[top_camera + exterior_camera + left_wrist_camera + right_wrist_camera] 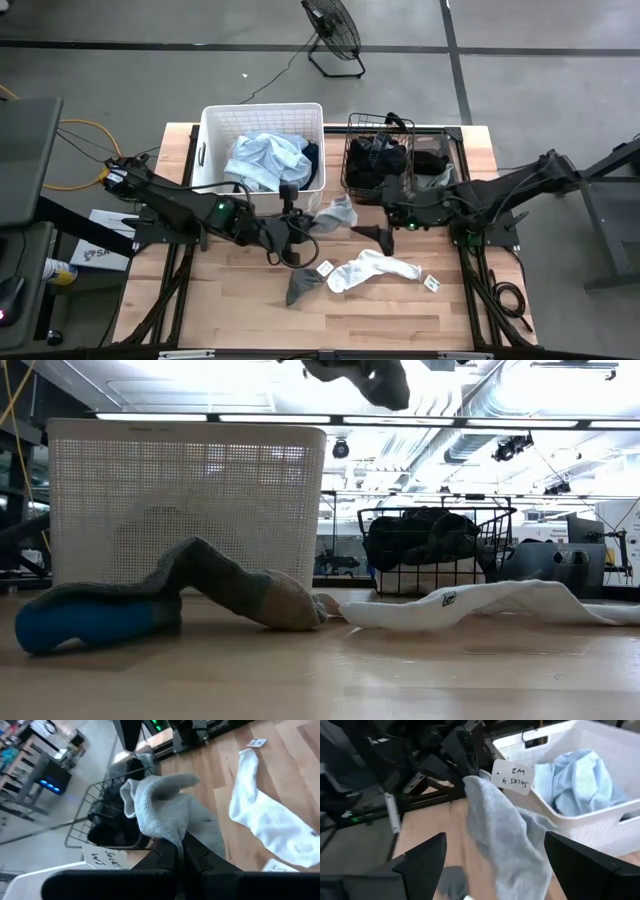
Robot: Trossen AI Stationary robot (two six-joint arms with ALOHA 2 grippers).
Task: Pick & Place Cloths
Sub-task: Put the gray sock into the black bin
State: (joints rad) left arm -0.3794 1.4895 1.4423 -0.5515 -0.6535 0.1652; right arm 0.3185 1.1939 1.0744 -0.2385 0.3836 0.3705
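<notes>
Left gripper (181, 851) pinches the grey sock (165, 807) beside the tub (262, 118); right gripper (375, 232) gapes wide.

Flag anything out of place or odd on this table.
Two socks lie loose on the table, outside both bins: a white sock and a dark grey sock. Small white tags lie scattered near them. The left gripper holds a light grey sock aloft.
</notes>
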